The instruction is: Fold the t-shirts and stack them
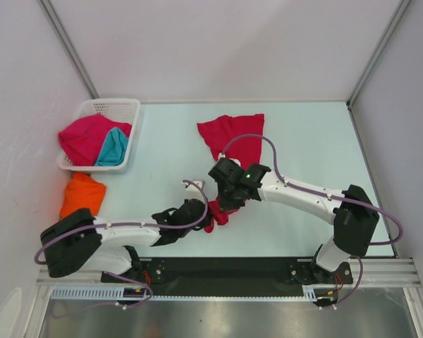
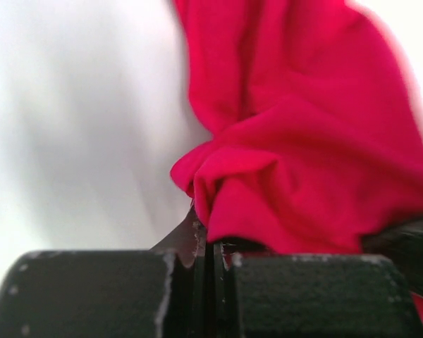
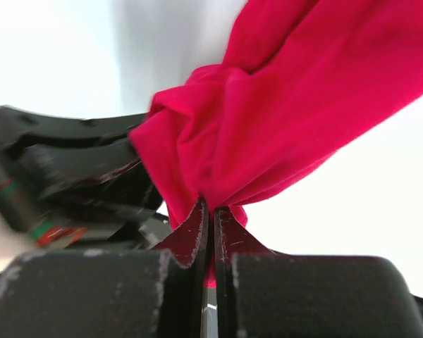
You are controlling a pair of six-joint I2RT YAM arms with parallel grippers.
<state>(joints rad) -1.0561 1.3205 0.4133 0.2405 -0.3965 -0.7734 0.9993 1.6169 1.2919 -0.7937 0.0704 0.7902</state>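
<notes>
A crimson-red t-shirt lies at the table's middle, its far part spread flat and its near end bunched and lifted. My right gripper is shut on that bunch; in the right wrist view cloth is pinched between the jaws. My left gripper is right beside it, jaws shut at the edge of the same bunch, as the left wrist view shows. A second crimson shirt and a teal one sit in the basket. An orange shirt lies crumpled at the left.
The white lattice basket stands at the far left. White walls enclose the table on three sides. The black mounting rail runs along the near edge. The left gripper's body shows dark in the right wrist view.
</notes>
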